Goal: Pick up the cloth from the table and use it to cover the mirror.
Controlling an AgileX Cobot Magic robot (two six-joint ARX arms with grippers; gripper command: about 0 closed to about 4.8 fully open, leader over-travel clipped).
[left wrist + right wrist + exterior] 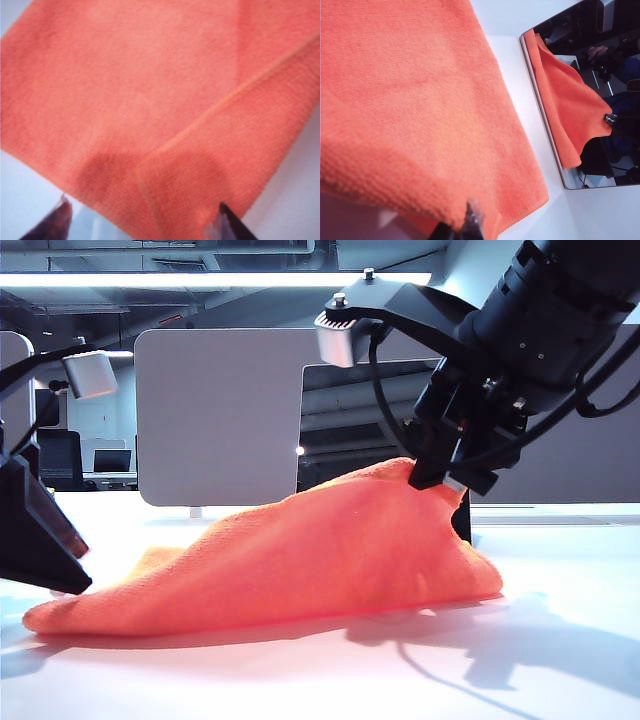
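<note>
Cloth [290, 560] is the thing to read first: the orange microfibre towel rises like a tent from the white table [560, 680], its high corner pinched up in front of the mirror [580, 100] and its long tail trailing away from the mirror to lie flat on the table. The right gripper [440, 478] is clenched on that raised corner, just in front of the mirror's face, where the right wrist view shows the cloth and its reflection side by side. The left gripper [142, 220] hovers over the low end of the cloth, far from the mirror, with its jaws spread wide on either side of a folded edge and nothing between them yet. Behind the mirror stands a grey partition panel [215, 415]. The step in hand seems to be securing a second corner so that both arms can lift the cloth together. To do it well, I would bring the left gripper down onto the folded edge near its corner, take both layers cleanly without scraping the table, then raise it level with the right gripper, so the cloth hangs taut and clears the mirror's top without pushing the mirror over.
</note>
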